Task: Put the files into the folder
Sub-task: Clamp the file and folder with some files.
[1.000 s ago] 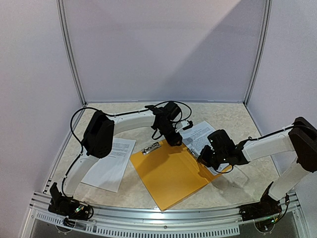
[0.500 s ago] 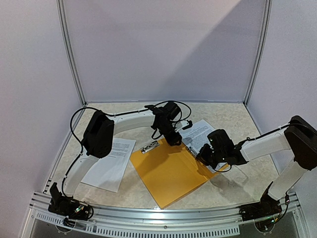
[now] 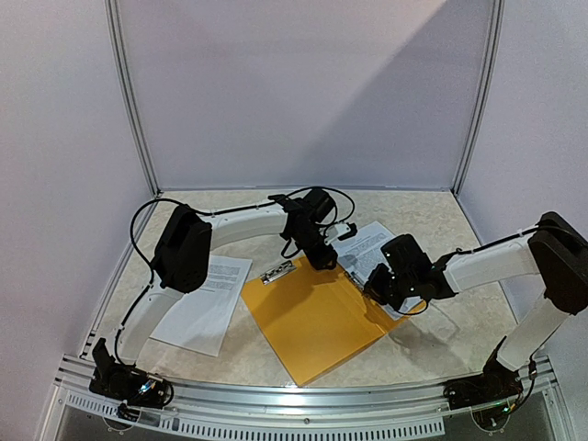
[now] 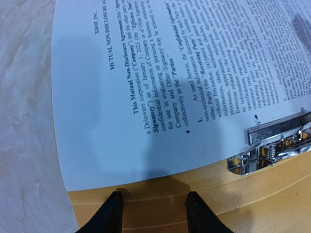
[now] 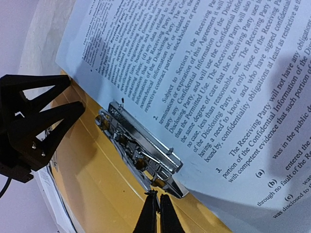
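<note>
The folder (image 3: 317, 317) is laid open mid-table, 1 of the files (image 5: 233, 92) tucked under its metal clip (image 5: 141, 148); right gripper (image 5: 156, 206) is pinched shut at the clip's 6 o'clock, left gripper (image 4: 153, 211) is half-spread over the folder's edge, nothing gripped

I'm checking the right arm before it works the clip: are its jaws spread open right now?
No: in the right wrist view the right gripper has its jaws pressed together, pointing at the metal clip.

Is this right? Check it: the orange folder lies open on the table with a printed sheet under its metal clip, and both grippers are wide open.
Not both. The right gripper is shut, fingertips together by the metal clip, as the right wrist view shows. The left gripper is open over the folder; the sheet is under the clip.
</note>
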Tool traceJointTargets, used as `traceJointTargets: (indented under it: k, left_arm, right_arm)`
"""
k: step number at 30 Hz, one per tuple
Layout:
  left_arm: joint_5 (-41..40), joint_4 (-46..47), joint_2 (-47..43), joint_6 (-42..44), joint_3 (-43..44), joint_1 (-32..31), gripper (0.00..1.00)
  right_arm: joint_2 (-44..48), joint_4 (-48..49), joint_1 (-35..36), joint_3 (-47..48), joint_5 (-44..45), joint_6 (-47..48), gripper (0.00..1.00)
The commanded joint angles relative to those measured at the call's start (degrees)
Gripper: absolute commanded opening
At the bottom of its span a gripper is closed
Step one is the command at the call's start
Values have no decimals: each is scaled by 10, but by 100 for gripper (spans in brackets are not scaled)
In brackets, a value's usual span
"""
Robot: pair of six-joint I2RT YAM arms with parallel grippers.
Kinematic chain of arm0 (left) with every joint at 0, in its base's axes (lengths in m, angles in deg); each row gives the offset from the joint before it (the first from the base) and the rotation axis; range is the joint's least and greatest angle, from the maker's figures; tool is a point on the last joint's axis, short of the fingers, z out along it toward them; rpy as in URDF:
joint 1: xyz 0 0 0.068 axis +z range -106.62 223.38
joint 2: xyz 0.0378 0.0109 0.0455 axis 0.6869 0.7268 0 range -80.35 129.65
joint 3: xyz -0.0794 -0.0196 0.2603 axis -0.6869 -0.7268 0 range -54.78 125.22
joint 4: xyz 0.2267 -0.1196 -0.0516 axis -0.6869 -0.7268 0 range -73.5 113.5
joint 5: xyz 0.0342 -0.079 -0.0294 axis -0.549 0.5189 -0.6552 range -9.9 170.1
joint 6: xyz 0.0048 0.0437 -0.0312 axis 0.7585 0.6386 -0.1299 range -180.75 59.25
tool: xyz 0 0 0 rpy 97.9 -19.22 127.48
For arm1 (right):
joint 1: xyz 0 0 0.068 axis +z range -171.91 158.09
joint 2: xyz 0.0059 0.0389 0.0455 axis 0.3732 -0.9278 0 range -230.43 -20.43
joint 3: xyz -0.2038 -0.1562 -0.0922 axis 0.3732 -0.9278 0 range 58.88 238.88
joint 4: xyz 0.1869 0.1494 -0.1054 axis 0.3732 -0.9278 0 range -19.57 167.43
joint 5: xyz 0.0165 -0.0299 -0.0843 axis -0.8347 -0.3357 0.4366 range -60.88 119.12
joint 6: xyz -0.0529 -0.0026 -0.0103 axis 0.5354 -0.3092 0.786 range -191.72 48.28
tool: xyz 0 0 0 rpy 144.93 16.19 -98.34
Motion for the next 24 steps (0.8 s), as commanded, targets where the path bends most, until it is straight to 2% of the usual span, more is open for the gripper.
traceJointTargets:
  k: [1, 10, 24]
  left_arm:
    - [1, -74, 35, 6, -15, -3, 46]
    - [1, -74, 35, 6, -16, -3, 46]
    - [1, -75, 35, 7, -15, -3, 46]
  right_arm:
    - [-45, -270, -12, -10, 59, 16, 0]
    - [-47, -230, -15, -51, 48, -2, 0]
    - [-137, -161, -21, -84, 9, -5, 0]
